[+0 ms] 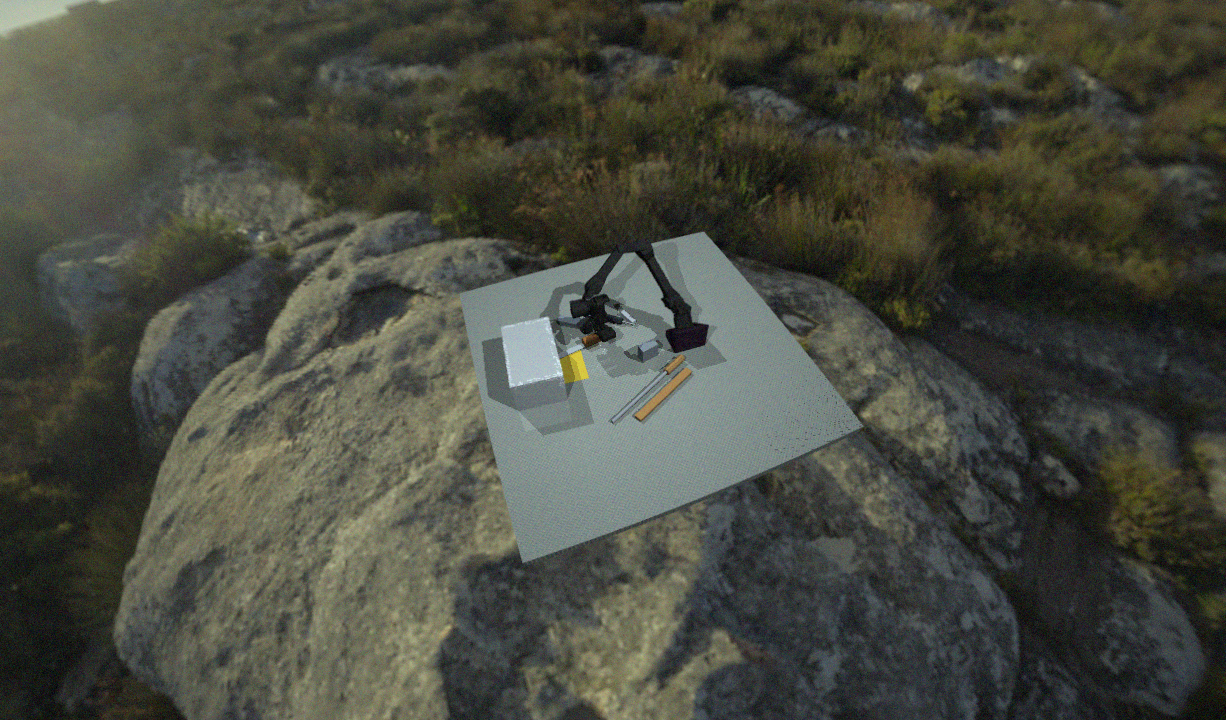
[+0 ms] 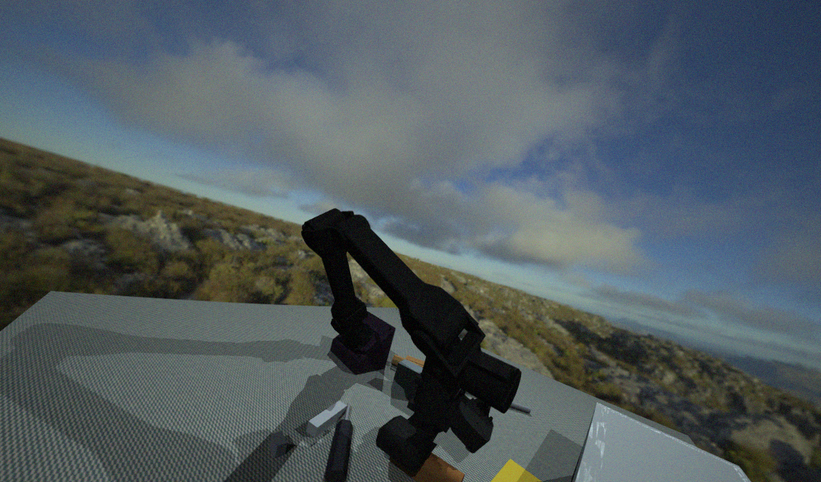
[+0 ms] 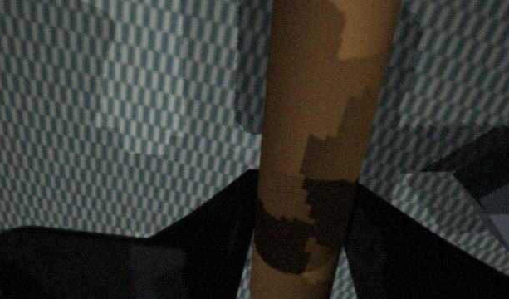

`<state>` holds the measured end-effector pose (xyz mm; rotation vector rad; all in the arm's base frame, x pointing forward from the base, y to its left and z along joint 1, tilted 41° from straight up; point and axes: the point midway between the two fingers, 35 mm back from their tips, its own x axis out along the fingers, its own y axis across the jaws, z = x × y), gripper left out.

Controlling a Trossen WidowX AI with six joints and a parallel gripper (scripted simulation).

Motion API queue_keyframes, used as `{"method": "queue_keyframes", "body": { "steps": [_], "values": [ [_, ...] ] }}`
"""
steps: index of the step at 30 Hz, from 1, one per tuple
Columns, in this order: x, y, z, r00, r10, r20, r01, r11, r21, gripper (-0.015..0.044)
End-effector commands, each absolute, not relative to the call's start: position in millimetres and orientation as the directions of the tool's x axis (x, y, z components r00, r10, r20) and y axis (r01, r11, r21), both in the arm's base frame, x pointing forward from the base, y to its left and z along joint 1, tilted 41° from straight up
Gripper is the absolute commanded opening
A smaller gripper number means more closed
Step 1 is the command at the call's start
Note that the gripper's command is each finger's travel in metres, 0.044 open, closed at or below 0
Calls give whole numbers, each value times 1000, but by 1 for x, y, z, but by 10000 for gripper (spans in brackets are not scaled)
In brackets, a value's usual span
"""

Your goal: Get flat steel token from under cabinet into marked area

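Observation:
My gripper is shut on the orange handle of a tool, low over the table. The tool's pale shaft points from the handle toward the cabinet, along the back side of the yellow marked area. I cannot tell where the shaft's far end lies, at the cabinet or under it. The steel token is not visible in any view. The wrist view shows the handle between both fingers but not the shaft's tip.
A grey block lies near the arm's base. A steel rod with an orange handle and an orange bar lie side by side. A dark-handled thing and a pale bar lie beside the gripper.

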<state>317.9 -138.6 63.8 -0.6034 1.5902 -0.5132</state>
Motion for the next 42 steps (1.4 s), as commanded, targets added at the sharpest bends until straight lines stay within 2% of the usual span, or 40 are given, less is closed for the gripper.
{"method": "queue_keyframes", "body": {
  "steps": [1,42],
  "values": [
    [325,-139,63,-65,-651,-757,-78,759,-646,0],
    [366,-137,60,-62,-650,-757,-76,759,-646,0]
  ]
}}
